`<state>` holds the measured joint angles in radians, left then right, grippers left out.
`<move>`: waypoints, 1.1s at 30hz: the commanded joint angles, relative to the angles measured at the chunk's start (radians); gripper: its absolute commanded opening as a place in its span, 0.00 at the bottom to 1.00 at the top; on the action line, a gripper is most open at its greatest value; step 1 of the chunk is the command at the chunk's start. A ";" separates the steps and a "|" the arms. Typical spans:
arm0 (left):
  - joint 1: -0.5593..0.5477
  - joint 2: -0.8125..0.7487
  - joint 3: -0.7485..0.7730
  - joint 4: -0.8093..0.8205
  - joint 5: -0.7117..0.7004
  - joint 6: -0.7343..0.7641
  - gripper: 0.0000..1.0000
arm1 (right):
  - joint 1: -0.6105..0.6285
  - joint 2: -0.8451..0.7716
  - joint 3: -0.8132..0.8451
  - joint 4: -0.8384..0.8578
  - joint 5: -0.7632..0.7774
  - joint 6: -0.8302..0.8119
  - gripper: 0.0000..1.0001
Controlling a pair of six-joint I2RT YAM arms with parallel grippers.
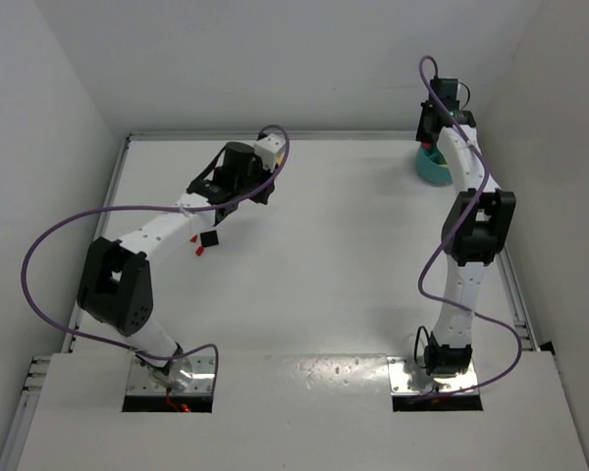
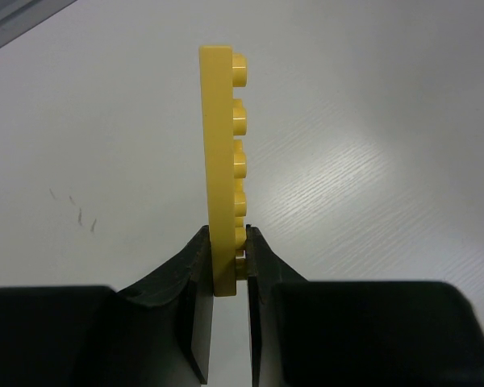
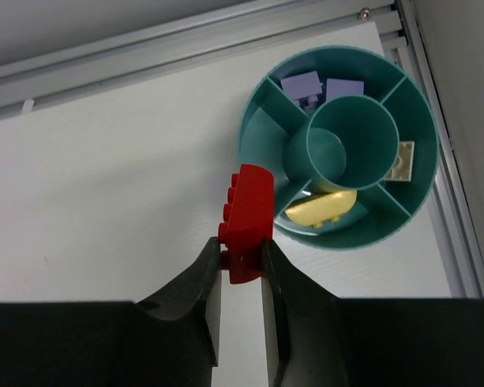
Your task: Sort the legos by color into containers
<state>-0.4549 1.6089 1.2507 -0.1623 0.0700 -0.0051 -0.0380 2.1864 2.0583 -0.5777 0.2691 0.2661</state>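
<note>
Loose red lego (image 1: 196,247) and black lego (image 1: 210,238): on table side by side, well left of teal bowl (image 1: 434,169), nearer the arm bases.

L gripper (image 2: 230,242): clenched on yellow plate (image 2: 222,153) at its lower end, plate upright, studs facing right. Also well left of bowl.

R gripper (image 3: 242,250): clamped on red brick (image 3: 248,205), just beside bowl's left rim in wrist view.

Bowl contents: yellow lego (image 3: 321,208) in compartment nearest R gripper, pale piece (image 3: 402,161) in right compartment, two purple legos (image 3: 301,85) in far compartment.

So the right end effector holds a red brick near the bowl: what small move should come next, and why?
Probably ease the right end effector a little toward the teal bowl, so the red brick hangs over the compartment that shows no brick. The brick seems to sit at the rim, and other compartments hold purple bricks and a yellow brick.
</note>
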 commanded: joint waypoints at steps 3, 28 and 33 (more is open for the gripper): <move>0.001 0.020 0.053 0.035 0.021 -0.007 0.00 | -0.016 0.077 0.158 0.003 0.039 0.019 0.00; 0.010 0.048 0.072 0.017 0.057 -0.007 0.00 | -0.025 0.157 0.207 0.003 0.079 0.019 0.42; 0.031 0.039 0.072 0.017 0.172 -0.007 0.00 | -0.025 0.116 0.189 -0.007 -0.042 0.019 0.51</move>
<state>-0.4461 1.6558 1.2823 -0.1707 0.1524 -0.0048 -0.0578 2.3428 2.2204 -0.5892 0.3073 0.2821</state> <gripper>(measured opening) 0.227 0.504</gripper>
